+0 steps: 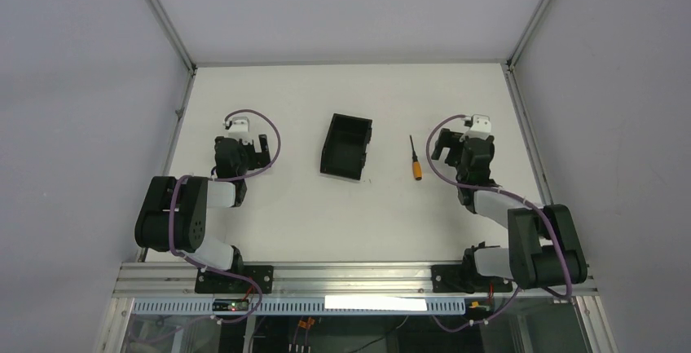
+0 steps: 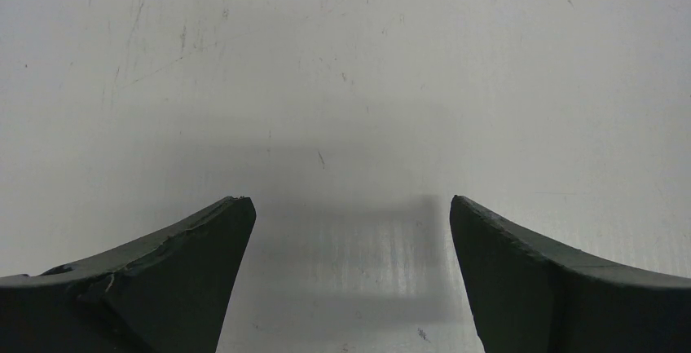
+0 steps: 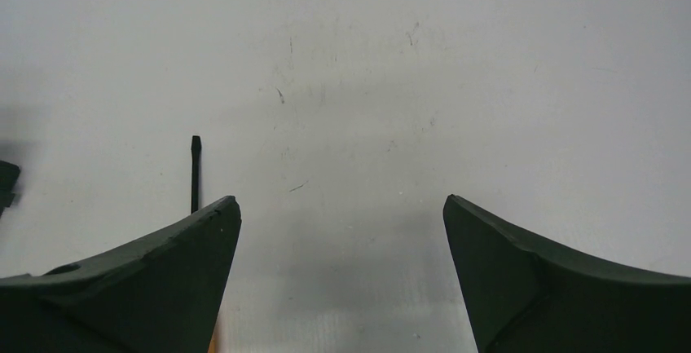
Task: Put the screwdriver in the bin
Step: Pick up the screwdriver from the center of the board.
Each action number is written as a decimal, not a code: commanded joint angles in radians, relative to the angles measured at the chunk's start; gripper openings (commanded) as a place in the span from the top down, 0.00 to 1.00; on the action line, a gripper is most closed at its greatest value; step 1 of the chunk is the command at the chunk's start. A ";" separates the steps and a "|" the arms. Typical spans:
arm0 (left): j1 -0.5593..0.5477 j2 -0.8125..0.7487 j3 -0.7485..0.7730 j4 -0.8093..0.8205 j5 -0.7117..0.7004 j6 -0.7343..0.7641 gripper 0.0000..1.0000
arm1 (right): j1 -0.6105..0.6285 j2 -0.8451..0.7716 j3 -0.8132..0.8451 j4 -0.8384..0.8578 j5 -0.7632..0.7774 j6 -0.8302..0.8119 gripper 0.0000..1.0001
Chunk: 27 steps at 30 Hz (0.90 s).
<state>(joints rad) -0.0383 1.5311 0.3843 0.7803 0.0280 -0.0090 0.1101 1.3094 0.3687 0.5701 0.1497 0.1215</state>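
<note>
Tabletop (image 1: 342, 222), viewed from above. Near the left edge I have the left gripper (image 1: 244, 143) with its jaws spread and nothing between them; its wrist view confirms only bare surface ahead of the fingers (image 2: 195, 255). At mid-table I see the bin (image 1: 341, 167), upright, open top showing, slightly skewed. Right of it, apart from it, lies the screwdriver (image 1: 415, 160), flat, orange handle toward the near edge, shaft toward the far edge. Just right of that I hold the right gripper (image 1: 446, 145), released and empty; in its wrist view the shaft (image 3: 195, 174) lies beside the left finger (image 3: 163, 263).
</note>
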 commanded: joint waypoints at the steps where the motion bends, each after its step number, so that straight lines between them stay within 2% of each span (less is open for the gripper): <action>1: 0.001 -0.023 -0.002 0.027 0.004 -0.005 0.01 | -0.003 -0.091 0.045 -0.066 -0.009 -0.003 0.01; 12: 0.001 -0.023 -0.002 0.027 0.006 -0.005 0.01 | -0.002 -0.282 0.233 -0.383 -0.014 -0.009 0.01; 27: 0.000 -0.024 -0.002 0.027 0.004 -0.005 0.01 | -0.003 -0.336 0.667 -0.835 0.000 -0.066 0.01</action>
<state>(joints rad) -0.0383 1.5311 0.3843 0.7803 0.0280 -0.0090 0.1101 0.9943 0.8940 -0.1257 0.1425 0.0853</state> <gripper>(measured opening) 0.992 0.993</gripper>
